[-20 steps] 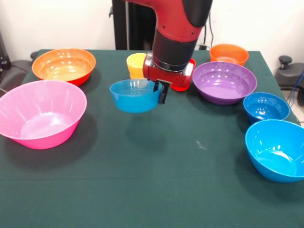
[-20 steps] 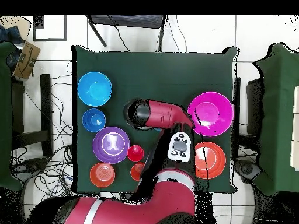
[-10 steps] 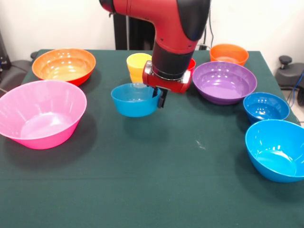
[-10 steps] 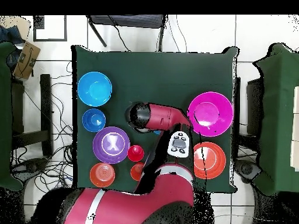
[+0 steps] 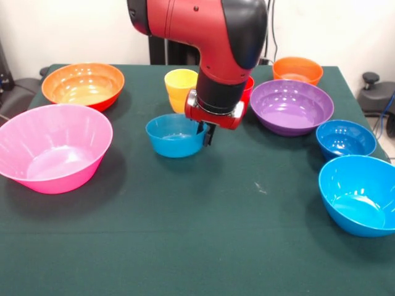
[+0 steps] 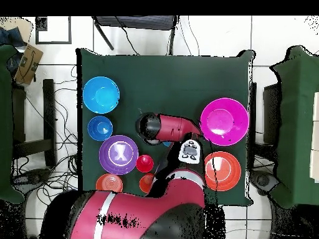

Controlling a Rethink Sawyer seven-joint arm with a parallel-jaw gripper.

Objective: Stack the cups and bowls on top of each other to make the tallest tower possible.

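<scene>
A green-clothed table (image 5: 203, 246) bears scattered bowls: pink (image 5: 52, 148), orange (image 5: 82, 85), purple (image 5: 291, 106), blue (image 5: 359, 194).

A dark green table (image 5: 203, 246) stands amid cables (image 6: 59, 180) on a white tiled floor (image 6: 274, 37).

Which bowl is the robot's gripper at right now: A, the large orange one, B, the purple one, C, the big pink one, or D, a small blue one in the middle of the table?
D: the gripper sits at the rim of the small blue bowl in the middle of the table, while the pink bowl, purple bowl and large orange bowl stand apart from it.
</scene>
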